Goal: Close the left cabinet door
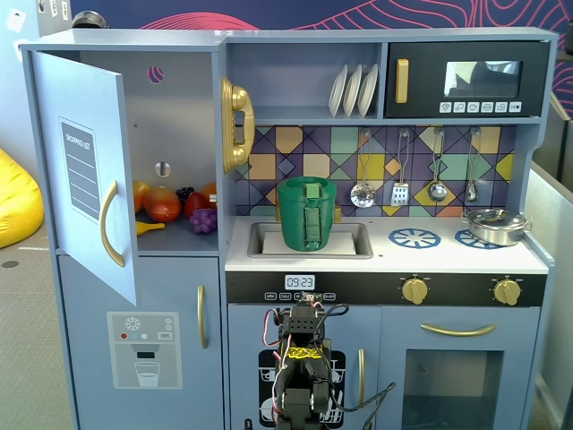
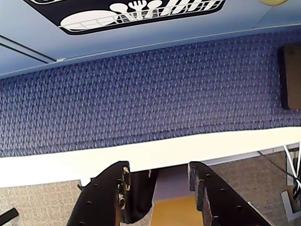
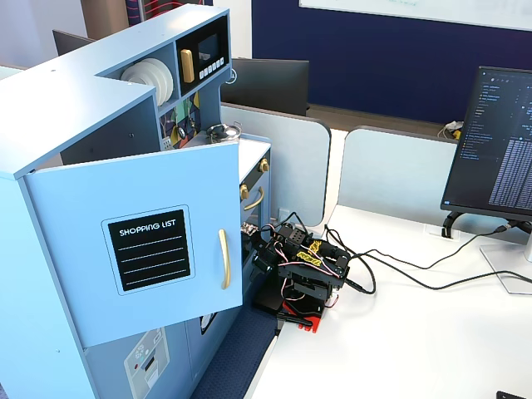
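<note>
The left cabinet door (image 1: 85, 170) is light blue with a black "SHOPPING LIST" panel and a curved gold handle (image 1: 109, 224). It stands swung wide open at the kitchen's upper left. In a fixed view from the side, the door (image 3: 141, 249) juts out toward the table, with its handle (image 3: 223, 259) near its free edge. My arm (image 1: 300, 376) sits folded low in front of the kitchen's middle, well below and right of the door. It also shows folded on the white table (image 3: 299, 270). In the wrist view my gripper (image 2: 158, 172) is open and empty, pointing down at blue carpet.
Toy fruit (image 1: 170, 204) lies inside the open cabinet. A gold phone (image 1: 235, 125) hangs right of it. A green pot (image 1: 307, 213) sits in the sink. Below is the door with a dispenser picture (image 1: 143, 349). A monitor (image 3: 499, 141) and cables (image 3: 399, 274) lie on the table.
</note>
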`<state>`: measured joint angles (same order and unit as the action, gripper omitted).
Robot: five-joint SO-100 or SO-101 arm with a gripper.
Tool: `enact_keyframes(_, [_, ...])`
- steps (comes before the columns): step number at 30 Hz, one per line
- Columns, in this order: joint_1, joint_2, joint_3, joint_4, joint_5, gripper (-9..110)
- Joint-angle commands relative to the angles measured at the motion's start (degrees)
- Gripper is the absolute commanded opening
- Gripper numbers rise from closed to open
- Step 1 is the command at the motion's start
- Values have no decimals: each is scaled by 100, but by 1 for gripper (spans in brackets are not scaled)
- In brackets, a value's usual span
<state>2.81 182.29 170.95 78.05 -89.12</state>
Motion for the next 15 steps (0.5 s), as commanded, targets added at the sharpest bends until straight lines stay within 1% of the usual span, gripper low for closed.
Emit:
enact_keyframes(1, [97,-9,88,976,44,0])
enact_keyframes(11, [97,-9,88,976,44,0])
enact_keyframes(13, [-9,-9,88,976,26,0])
enact_keyframes(15, [-334,-18,88,967,-70,0])
